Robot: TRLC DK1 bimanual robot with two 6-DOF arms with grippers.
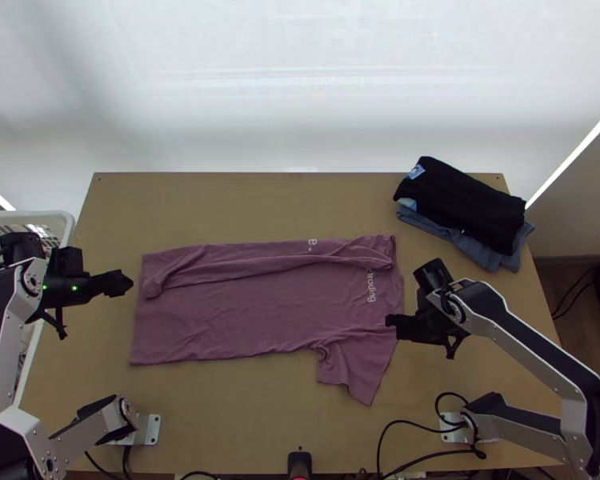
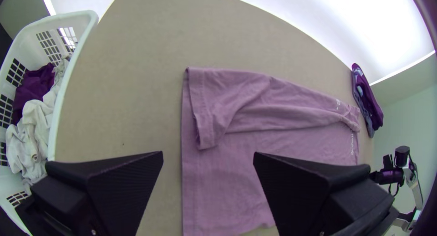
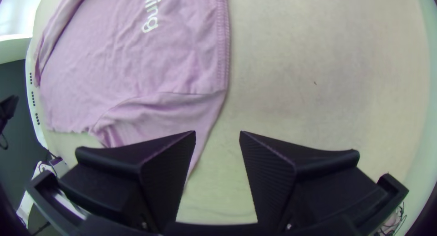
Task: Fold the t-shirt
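**Left gripper (image 1: 127, 282) and right gripper (image 1: 390, 322) both spread, nothing held, over a part-folded shirt (image 1: 244, 320)**

The shirt lies near the middle of the light wooden table (image 1: 260, 432), its far long side folded in lengthwise and wrinkled, its collar end toward the right arm. The near sleeve (image 1: 352, 368) sticks out toward the table's near edge. Behind stands a pale, brightly lit backdrop (image 1: 300, 120). A white basket (image 1: 60, 220) at the left holds white cloth (image 2: 38, 122) and purple cloth (image 2: 34, 88). In the far right corner, a black garment (image 1: 468, 204) is stacked on blue cloth (image 1: 504, 261).

The left gripper's fingers are wide apart near the hem end. The right gripper's, also well parted, are by the near sleeve; whether they touch it, I cannot tell.

White lettering (image 1: 370, 286) shows near the collar end, more on the folded strip; the black garment bears a pale blue patch (image 1: 416, 171).
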